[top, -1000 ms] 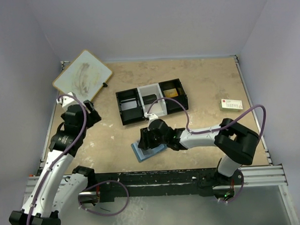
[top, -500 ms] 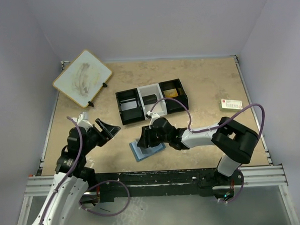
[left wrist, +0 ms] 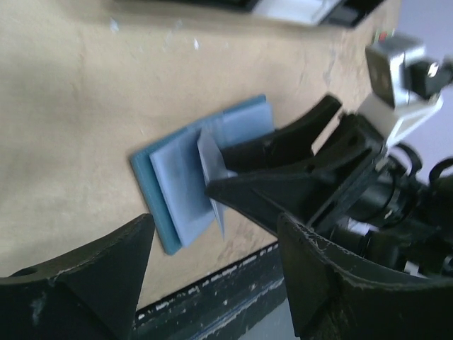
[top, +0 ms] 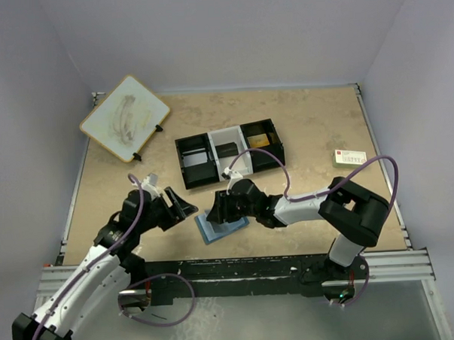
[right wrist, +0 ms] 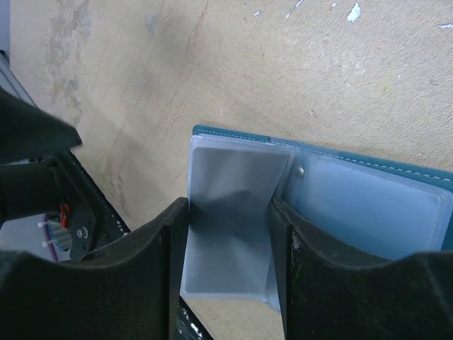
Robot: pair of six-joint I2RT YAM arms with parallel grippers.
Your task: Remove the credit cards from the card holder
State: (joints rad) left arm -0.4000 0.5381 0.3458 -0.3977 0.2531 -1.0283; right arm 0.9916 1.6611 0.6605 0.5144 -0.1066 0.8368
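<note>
The card holder (top: pixel 223 226) lies open like a book on the table (top: pixel 308 136), near the front edge and between my two arms. My right gripper (top: pixel 216 208) is down on it, its fingers either side of a pale leaf (right wrist: pixel 230 234) that stands up from the left-hand page. Whether those fingers pinch the leaf or only bracket it, I cannot tell. My left gripper (top: pixel 182 203) hangs just left of the holder, jaws spread wide with nothing in them, pointed at that raised leaf. I judge this the opening step of the extraction: holder pinned and presented, no cards out yet. The next move calls for my left fingers to close on a card's edge, not the leaf, and draw it sideways while my right keeps the holder from sliding.
</note>
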